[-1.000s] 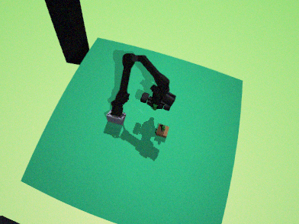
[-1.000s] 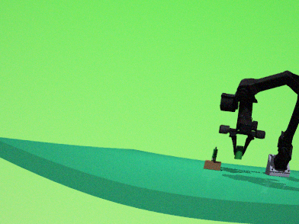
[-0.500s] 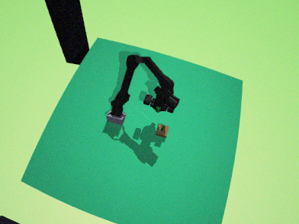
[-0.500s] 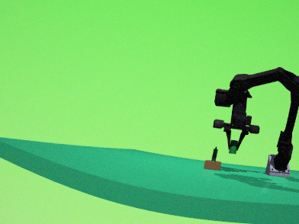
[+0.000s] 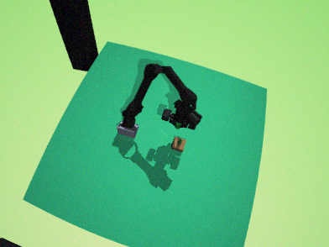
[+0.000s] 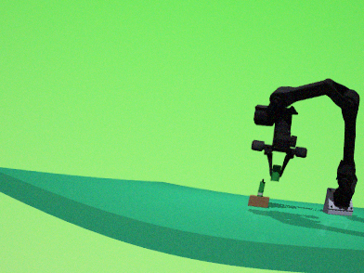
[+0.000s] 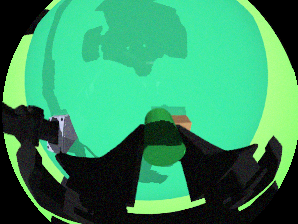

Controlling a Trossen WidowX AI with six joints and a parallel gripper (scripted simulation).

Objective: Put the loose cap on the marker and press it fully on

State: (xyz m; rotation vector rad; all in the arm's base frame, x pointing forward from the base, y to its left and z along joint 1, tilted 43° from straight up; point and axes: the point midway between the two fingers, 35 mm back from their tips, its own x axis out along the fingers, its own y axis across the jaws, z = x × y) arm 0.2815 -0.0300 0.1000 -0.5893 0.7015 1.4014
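My gripper (image 5: 178, 123) (image 6: 275, 172) (image 7: 158, 128) is shut on the green cap (image 5: 178, 125) (image 6: 275, 175) (image 7: 164, 156), which hangs in the air between the fingertips. The orange-brown holder block (image 5: 174, 147) (image 6: 258, 201) (image 7: 184, 122) sits on the table. The dark green marker (image 5: 180, 142) (image 6: 261, 188) stands in it, its thin dark tip pointing up. In the exterior view the cap is a little above and to the right of the marker's tip, apart from it. In the wrist view the cap and right finger hide the marker and part of the block.
The arm's grey base (image 5: 127, 129) (image 6: 338, 204) (image 7: 64, 135) stands on the green table (image 5: 84, 168) (image 6: 139, 209) (image 7: 220, 70), left of the block in the top view. The arm's shadow falls beside the block. A large black post (image 5: 73, 34) stands at the upper left in the top view.
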